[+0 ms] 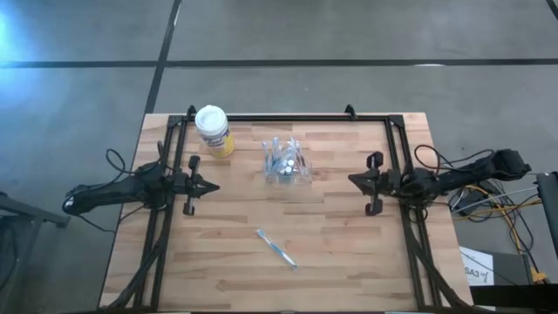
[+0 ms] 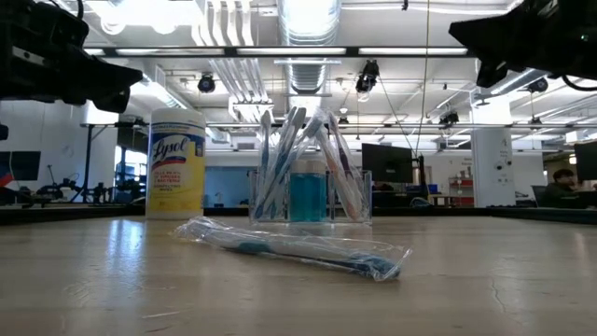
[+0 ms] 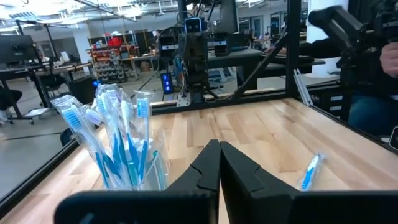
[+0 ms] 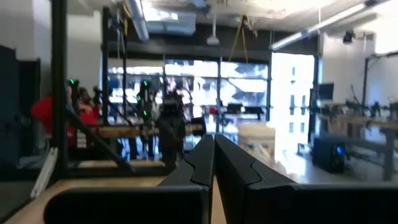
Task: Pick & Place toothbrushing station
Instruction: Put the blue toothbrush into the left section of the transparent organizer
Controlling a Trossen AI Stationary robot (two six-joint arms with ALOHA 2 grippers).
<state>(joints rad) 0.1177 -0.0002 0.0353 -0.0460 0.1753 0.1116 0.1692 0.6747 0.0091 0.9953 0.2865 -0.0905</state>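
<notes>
Wooden plank table (image 1: 349, 253) edged by a black metal frame (image 1: 288, 117), standing on a grey concrete floor (image 1: 349, 35) crossed by dark lines; a tangle of cables (image 1: 501, 214) lies off the table's right edge. Beyond the table, an open workshop hall with exposed silver ceiling ducts (image 2: 308, 37), long strip lights (image 2: 280, 51) and hanging fixtures; dark monitors (image 2: 387, 161) and workbenches (image 3: 261, 59) line the far side; large bright windows (image 4: 193, 81) fill one wall; a seated person (image 2: 562, 182) shows at the room's far edge.
</notes>
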